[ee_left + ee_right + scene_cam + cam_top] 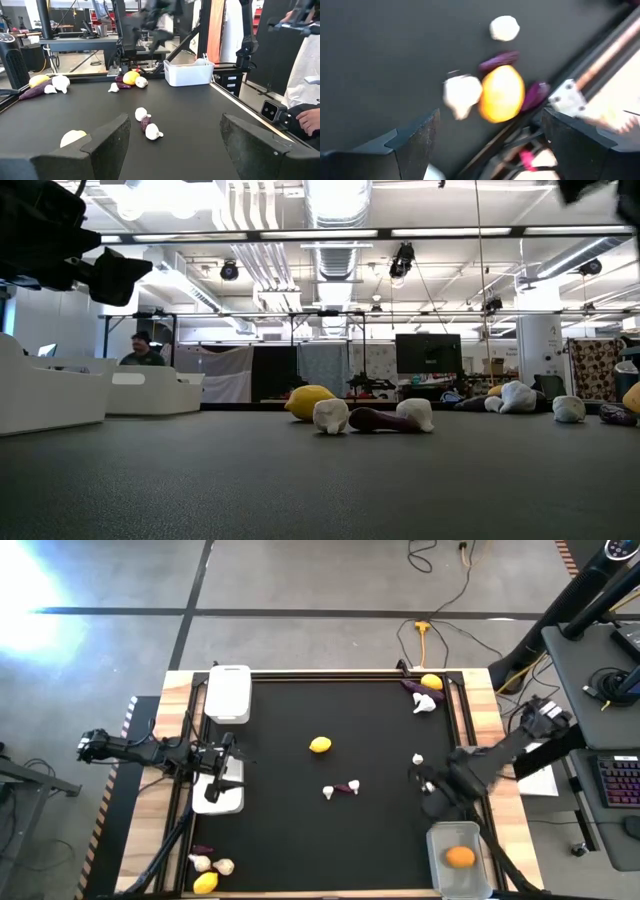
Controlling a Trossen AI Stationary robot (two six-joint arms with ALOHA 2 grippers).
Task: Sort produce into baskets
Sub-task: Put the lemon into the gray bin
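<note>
Heads up, your right gripper (432, 787) sits over the mat's right side, short of the clear greyish plastic tub (436, 838) at the mat's near-right corner, fingers spread wide and holding nothing, with one round orange fruit (459, 857) already lying inside the tub. Your left gripper (226, 755) hangs over the opaque white tub (203, 802) on the left side, fingers also wide, nothing between them. A second white tub (228, 693) waits at the far-left corner.

Plenty left to sort: a yellow lemon-shaped fruit (320, 745) mid-mat, a white garlic bulb (328, 792) touching a dark purple eggplant piece (347, 787), and a lone white bulb (418, 759) near the right arm. There's also a far-right cluster of yellow fruit (431, 682), purple pieces and a bulb, plus a near-left bunch.

My worry is those clusters. In the right wrist view the yellow fruit (502, 93), bulb (462, 93) and purple bits (498, 61) are packed against the mat's edge rail. If you close on one there you'll probably pinch two kinds together, or nudge a round one so it rolls off. Same with the bulb-and-eggplant pair mid-mat.
</note>
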